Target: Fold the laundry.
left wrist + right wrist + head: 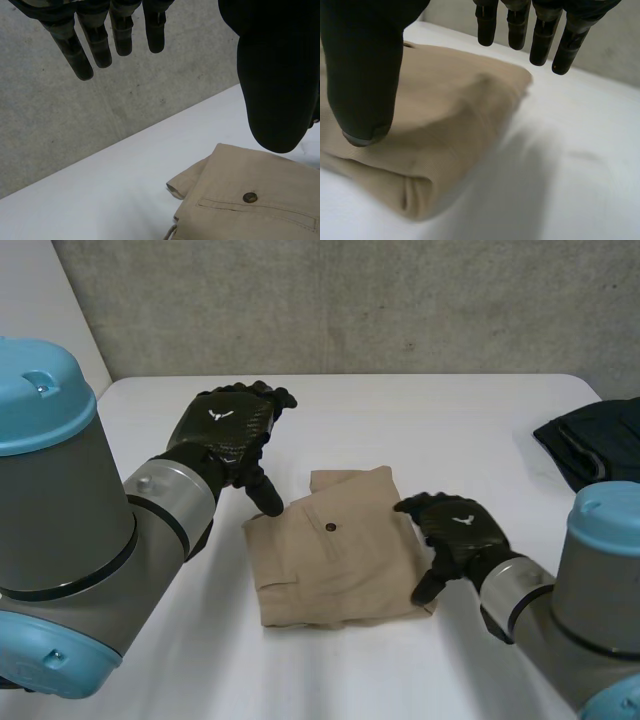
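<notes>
A pair of tan trousers lies folded into a small square in the middle of the white table, a buttoned back pocket facing up. My left hand hovers open above the bundle's far left corner, its thumb over the tan trousers and its fingers straight. At the bundle's right edge my right hand is open too, holding nothing. Its thumb hangs just over the folded tan trousers and its fingers stay straight.
A dark garment lies bunched at the table's far right edge. A grey concrete wall stands behind the table. Bare table surface lies in front of and to the left of the bundle.
</notes>
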